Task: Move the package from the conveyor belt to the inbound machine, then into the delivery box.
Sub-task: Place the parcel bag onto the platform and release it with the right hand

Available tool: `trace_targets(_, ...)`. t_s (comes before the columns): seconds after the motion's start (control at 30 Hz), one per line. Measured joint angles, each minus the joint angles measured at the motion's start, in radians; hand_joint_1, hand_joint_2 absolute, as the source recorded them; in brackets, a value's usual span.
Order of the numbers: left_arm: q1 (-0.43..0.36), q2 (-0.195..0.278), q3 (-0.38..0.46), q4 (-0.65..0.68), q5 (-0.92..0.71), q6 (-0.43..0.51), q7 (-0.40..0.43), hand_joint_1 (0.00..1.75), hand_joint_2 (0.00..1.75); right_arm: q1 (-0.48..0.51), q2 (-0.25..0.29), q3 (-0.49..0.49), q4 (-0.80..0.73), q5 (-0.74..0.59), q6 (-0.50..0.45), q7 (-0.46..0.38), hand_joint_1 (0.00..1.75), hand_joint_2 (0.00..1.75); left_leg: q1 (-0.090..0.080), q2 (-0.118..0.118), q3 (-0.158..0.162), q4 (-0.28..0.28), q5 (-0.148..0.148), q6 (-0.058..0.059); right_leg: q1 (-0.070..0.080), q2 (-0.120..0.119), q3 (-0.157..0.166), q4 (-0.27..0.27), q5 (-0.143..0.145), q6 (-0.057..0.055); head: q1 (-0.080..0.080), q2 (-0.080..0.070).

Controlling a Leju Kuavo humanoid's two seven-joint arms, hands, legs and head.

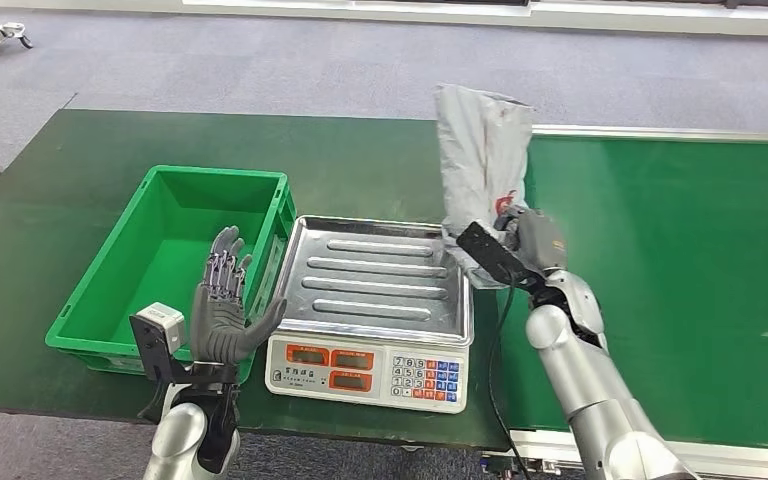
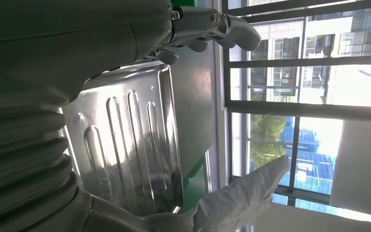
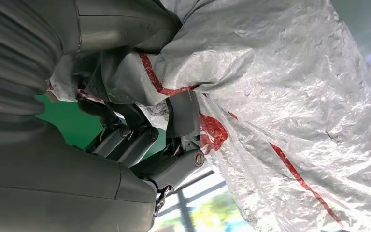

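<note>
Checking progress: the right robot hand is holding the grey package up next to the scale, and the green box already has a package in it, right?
Not quite. In the head view the green box holds nothing. The right robot hand does hold the grey package up beside the scale.

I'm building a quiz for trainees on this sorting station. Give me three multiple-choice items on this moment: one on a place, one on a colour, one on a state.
1. Where is the package?
A. Lying in the bin
B. Held up in the right hand, beside the scale tray
C. Flat on the belt

2. What colour is the bin?
A. Green
B. Blue
C. Grey

3. What state is the left hand in?
A. Gripping the bin's rim
B. Pressing the scale's keys
C. Open, holding nothing

Answers:
1 B: the right hand grips the package's lower end, which stands upright at the edge of the scale tray.
2 A: the bin's walls and floor are green.
3 C: its fingers are spread upward, with nothing between them.
</note>
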Motion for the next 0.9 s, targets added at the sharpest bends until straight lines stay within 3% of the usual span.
trace_targets(0.3, 0.008, 0.0, 0.037, -0.012, -0.036, 0.02, -0.004, 0.0, 1.75, 0.082, 0.039, 0.269, -0.186, -0.043, 0.006, 0.002, 1.75, 1.75, 0.0, 0.0, -0.001, 0.0, 0.0, 0.0, -0.001, 0.0, 0.0, 0.0, -0.001, 0.0, 0.0, 0.0)
trace_targets(0.6, 0.016, -0.001, 0.056, -0.023, -0.051, 0.02, -0.006, 0.0, 1.75, 0.116, 0.041, 0.394, -0.304, -0.045, 0.031, 0.02, 1.72, 1.75, 0.0, 0.0, -0.001, 0.0, -0.001, 0.0, -0.001, 0.0, 0.0, 0.0, -0.001, 0.0, 0.0, 0.0)
trace_targets(0.73, 0.016, -0.002, 0.06, -0.023, -0.054, 0.02, -0.006, 0.0, 1.75, 0.13, 0.041, 0.417, -0.319, -0.045, 0.033, 0.023, 0.02, 1.75, 0.0, 0.0, -0.001, 0.0, -0.001, 0.0, 0.0, 0.0, 0.0, 0.0, -0.001, 0.0, 0.0, 0.0)
trace_targets(0.9, 0.016, -0.004, 0.065, -0.023, -0.06, 0.02, -0.006, 0.0, 1.75, 0.15, 0.038, 0.431, -0.334, -0.037, 0.0, 0.037, 0.0, 1.75, 0.0, 0.0, -0.001, 0.0, -0.001, 0.0, 0.0, 0.0, -0.001, 0.0, -0.001, 0.0, 0.0, 0.0)
